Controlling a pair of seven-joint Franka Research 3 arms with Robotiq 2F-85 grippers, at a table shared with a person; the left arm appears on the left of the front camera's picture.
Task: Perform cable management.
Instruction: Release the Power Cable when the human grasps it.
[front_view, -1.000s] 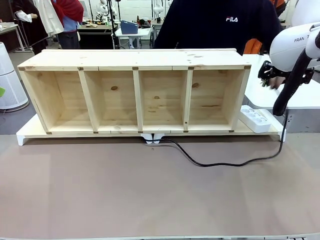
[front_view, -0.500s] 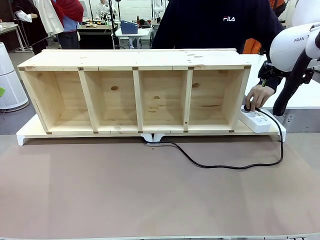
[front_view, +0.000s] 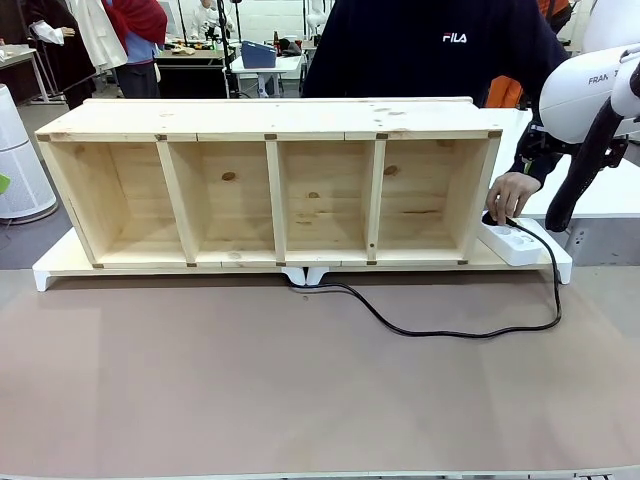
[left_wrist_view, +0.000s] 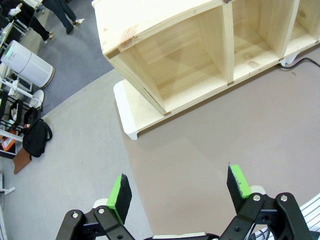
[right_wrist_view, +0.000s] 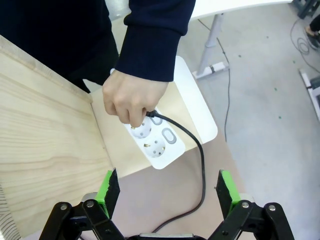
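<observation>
The cable (front_view: 440, 331) is a thin black cord that runs from under the wooden shelf (front_view: 270, 120) across the brown mat and curves up to the white power strip (front_view: 512, 240). A person's hand (right_wrist_view: 130, 97) holds the cable's (right_wrist_view: 201, 165) plug at a socket of the power strip (right_wrist_view: 161, 146); the fingers hide most of the plug. My right gripper (right_wrist_view: 167, 187) hangs open above the strip, touching nothing. Over the mat's left end, near the shelf (left_wrist_view: 190, 45), my left gripper (left_wrist_view: 179, 187) is also open with nothing in it.
The shelf lies on its side on a white base board (front_view: 50, 272), its several compartments facing me. The brown mat (front_view: 250, 390) covers the near table. A white side table (front_view: 610, 200) stands at the right, and a white appliance (left_wrist_view: 27, 64) on the floor at the left.
The person's hand has come down to the power strip with the plug. The cable's right end has moved from beside the strip to a socket. Neither gripper has moved.
</observation>
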